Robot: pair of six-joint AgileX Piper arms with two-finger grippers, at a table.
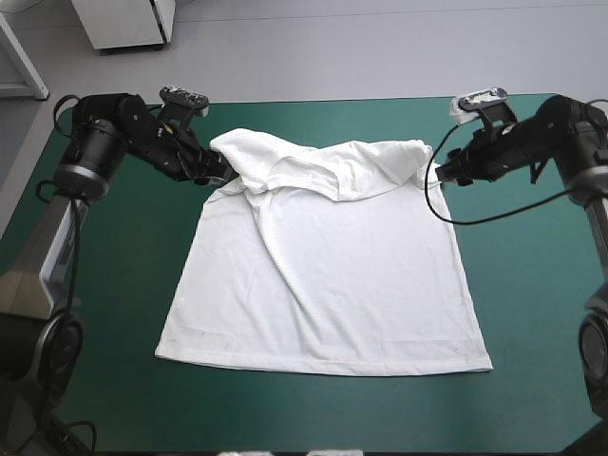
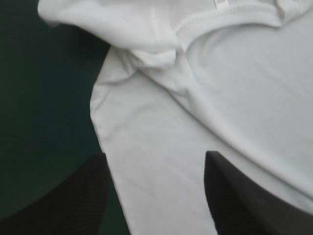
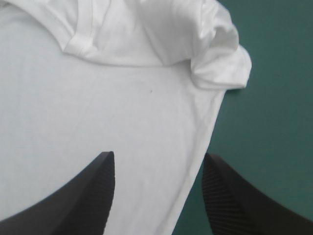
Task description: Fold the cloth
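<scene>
T-shirt (image 1: 323, 285): white, short-sleeved, spread flat at the middle of the table, with its straight hem toward 6 o'clock, the robot's side.
Cover (image 1: 532, 313): teal-green, bare all round the shirt.
Upper part of the shirt: the shoulders and sleeves lie turned over onto the body in a rumpled band along the 12 o'clock edge. It is bulkiest at 11 o'clock. A stitched hem shows in both wrist views.
Wrinkle: a long crease runs from the 11 o'clock bunch down toward the shirt's middle.
Left gripper (image 1: 224, 172): at the shirt's 10 o'clock corner, just under the bunched sleeve. Its black fingers (image 2: 78, 196) stand apart and the shirt's side edge runs between them. One finger is over the cover, the other over white cloth.
Right gripper (image 1: 439, 174): at the shirt's 2 o'clock corner. Its fingers (image 3: 234, 200) are likewise spread across the side edge, one over cloth and one over the cover.
Contact: whether either gripper touches the fabric cannot be told.
</scene>
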